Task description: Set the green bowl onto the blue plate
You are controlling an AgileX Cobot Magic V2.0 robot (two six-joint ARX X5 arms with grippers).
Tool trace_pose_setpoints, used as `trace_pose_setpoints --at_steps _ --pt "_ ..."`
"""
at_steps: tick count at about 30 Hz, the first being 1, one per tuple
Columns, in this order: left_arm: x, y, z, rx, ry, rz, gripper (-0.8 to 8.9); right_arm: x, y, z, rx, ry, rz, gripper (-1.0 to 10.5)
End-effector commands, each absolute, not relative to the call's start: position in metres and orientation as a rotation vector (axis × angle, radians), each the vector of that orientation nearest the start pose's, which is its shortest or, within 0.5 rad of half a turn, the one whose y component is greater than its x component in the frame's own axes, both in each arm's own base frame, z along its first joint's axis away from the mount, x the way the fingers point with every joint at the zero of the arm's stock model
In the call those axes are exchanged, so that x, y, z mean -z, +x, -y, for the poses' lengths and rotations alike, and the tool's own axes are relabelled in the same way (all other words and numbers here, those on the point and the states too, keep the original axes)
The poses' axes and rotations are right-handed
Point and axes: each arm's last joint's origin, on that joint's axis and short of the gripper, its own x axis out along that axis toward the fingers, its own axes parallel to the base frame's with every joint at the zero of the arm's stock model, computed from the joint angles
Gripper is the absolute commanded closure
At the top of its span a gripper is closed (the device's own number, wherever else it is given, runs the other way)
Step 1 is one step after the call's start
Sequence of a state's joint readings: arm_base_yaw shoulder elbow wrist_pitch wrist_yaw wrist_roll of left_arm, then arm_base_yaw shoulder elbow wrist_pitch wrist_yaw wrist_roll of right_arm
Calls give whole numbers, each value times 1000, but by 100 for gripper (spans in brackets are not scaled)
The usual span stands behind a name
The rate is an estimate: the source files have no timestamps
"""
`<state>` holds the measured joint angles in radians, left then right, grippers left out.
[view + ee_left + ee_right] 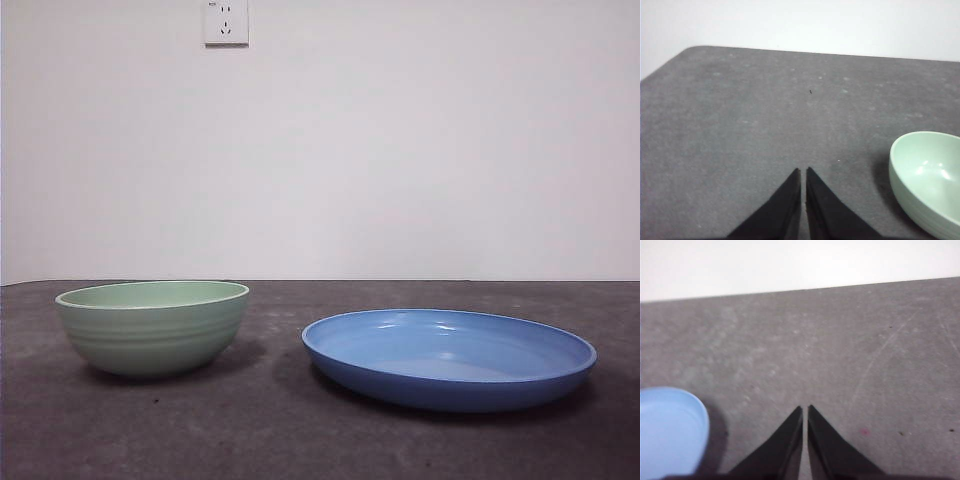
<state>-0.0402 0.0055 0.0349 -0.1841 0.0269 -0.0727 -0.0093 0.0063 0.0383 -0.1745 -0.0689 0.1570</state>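
Observation:
The green bowl [152, 325] stands upright on the dark grey table at the left of the front view. It also shows in the left wrist view [928, 182], beside and apart from my left gripper [803, 171], which is shut and empty above the table. The blue plate [449, 356] lies flat at the right of the front view, apart from the bowl. Part of it shows in the right wrist view [669, 432], beside my right gripper [805, 408], which is shut and empty. Neither gripper shows in the front view.
A white wall stands behind the table's far edge, with a wall socket [226, 21] high up. The table's rounded far corner [687, 51] shows in the left wrist view. A small pink speck [864, 431] lies on the table near my right gripper.

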Motion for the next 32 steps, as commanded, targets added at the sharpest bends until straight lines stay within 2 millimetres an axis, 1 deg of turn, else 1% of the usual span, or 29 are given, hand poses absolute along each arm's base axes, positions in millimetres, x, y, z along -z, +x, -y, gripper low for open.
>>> trace_pose_setpoints --at_steps 1,4,8,13,15,18,21,25,28,32 --pt "-169 92 4 54 -173 -128 796 -183 90 -1 -59 253 -70 934" --pt "-184 90 5 67 -224 -97 796 -203 85 -2 -68 300 -18 934" --pt "-212 86 5 87 -261 -83 796 -234 75 -2 -78 335 -4 934" --pt "-252 84 7 145 -282 -103 796 -272 66 -4 -152 344 -63 934" --pt "-270 85 8 194 -290 -121 796 -286 64 -5 -188 348 -106 934" --pt "-292 88 11 266 -310 -167 796 -302 64 -7 -227 356 -169 934" --pt "-309 94 13 342 -318 -216 796 -314 67 -9 -286 370 -242 934" --pt "-325 103 18 438 -327 -268 796 -323 72 -12 -386 386 -352 934" --pt "-333 113 23 516 -329 -331 796 -327 79 -14 -450 401 -411 935" --pt "-335 128 32 622 -300 -448 796 -329 91 -14 -480 387 -447 934"
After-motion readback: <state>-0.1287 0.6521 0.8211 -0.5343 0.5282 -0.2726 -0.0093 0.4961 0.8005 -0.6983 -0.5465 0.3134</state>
